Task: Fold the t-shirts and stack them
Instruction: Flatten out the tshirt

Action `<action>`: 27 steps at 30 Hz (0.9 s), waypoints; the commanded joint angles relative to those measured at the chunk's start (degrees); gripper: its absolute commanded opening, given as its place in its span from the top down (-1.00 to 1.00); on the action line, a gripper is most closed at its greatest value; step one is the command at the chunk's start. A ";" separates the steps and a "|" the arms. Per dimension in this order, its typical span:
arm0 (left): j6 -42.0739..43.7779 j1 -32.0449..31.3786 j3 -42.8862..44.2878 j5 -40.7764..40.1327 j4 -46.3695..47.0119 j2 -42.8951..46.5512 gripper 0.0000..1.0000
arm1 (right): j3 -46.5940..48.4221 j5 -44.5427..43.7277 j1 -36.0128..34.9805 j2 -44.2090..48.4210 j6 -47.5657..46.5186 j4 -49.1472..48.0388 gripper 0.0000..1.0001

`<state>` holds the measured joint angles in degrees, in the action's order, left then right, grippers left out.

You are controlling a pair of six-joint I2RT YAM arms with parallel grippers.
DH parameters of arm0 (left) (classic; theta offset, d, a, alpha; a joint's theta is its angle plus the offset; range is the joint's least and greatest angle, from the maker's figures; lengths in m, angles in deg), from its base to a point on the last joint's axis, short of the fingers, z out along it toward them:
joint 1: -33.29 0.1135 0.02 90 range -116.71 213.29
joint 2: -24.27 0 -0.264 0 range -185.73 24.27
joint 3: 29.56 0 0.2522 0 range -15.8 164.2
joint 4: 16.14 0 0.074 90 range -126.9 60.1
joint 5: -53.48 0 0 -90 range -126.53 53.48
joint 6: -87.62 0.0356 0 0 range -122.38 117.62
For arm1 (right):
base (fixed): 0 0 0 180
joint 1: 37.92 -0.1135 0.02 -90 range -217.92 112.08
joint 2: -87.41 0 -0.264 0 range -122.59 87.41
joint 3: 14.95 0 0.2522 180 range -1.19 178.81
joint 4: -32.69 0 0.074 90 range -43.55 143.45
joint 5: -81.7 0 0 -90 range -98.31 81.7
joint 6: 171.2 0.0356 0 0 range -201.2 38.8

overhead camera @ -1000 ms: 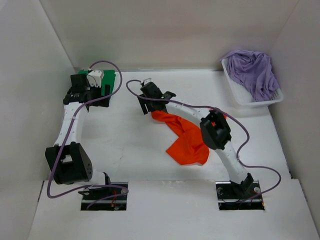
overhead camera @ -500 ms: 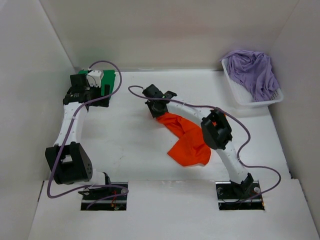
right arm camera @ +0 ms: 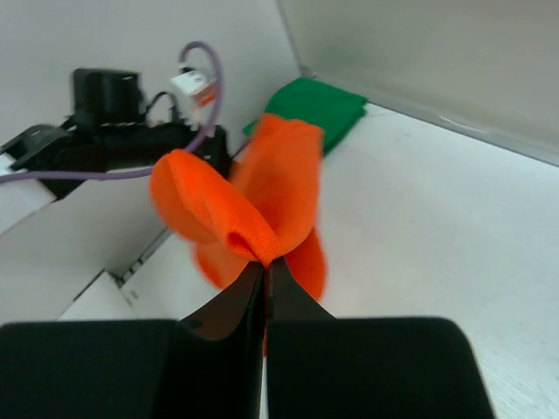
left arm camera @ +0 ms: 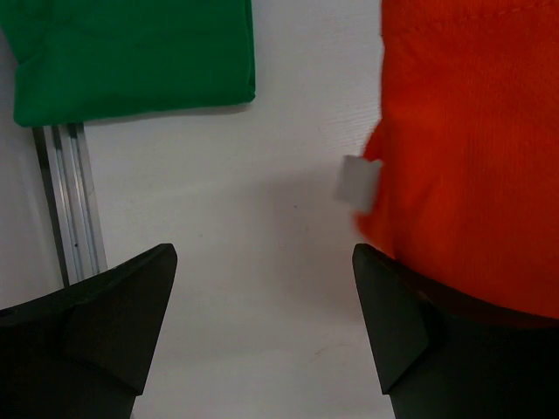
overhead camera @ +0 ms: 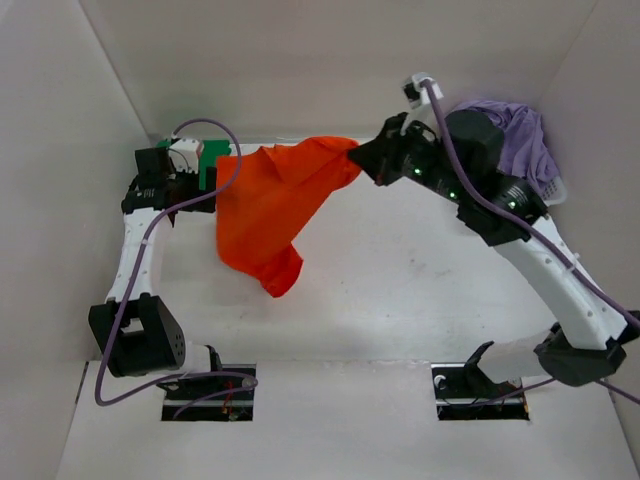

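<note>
My right gripper (overhead camera: 358, 152) (right arm camera: 266, 262) is shut on an edge of the orange t-shirt (overhead camera: 270, 205) (right arm camera: 253, 205) and holds it up in the air at the back middle; the cloth hangs down toward the left. A folded green t-shirt (overhead camera: 212, 168) (left arm camera: 131, 57) (right arm camera: 314, 103) lies flat at the back left corner. My left gripper (overhead camera: 165, 185) (left arm camera: 262, 288) stands open just in front of it, above bare table, with the orange t-shirt (left arm camera: 472, 148) hanging beside its right finger. The lavender t-shirt (overhead camera: 515, 140) sits bunched in a basket at the back right.
The white mesh basket (overhead camera: 478, 190) stands at the back right against the wall. White walls close in the table at the left, back and right. A metal rail (left arm camera: 70, 201) runs along the table's left edge.
My right gripper shut on the orange t-shirt, which lay crumpled mid-table, and lifted it up and back; the cloth now hangs in the air. The left arm has barely moved.
</note>
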<state>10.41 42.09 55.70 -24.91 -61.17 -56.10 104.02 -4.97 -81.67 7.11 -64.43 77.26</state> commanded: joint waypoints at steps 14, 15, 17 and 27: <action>-1.11 -1.02 0.74 1.39 0.68 2.60 -0.66 | -5.63 -3.60 4.15 -1.10 5.73 -3.83 1.00; -1.11 -1.02 0.65 1.39 0.68 2.60 -0.66 | -6.06 -3.60 4.76 -0.75 5.81 -3.65 1.00; -0.85 -1.10 0.22 1.39 0.68 2.60 -0.66 | -8.60 -3.51 6.78 -0.04 6.69 -2.86 1.00; 2.85 -6.11 -1.63 1.39 -0.64 2.33 -0.68 | -29.36 -4.04 17.07 7.16 13.20 -1.89 1.00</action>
<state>10.92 37.82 54.76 -24.47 -61.71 -56.06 75.69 -8.23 -65.95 11.73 -53.67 76.89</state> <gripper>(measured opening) 0.837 0.011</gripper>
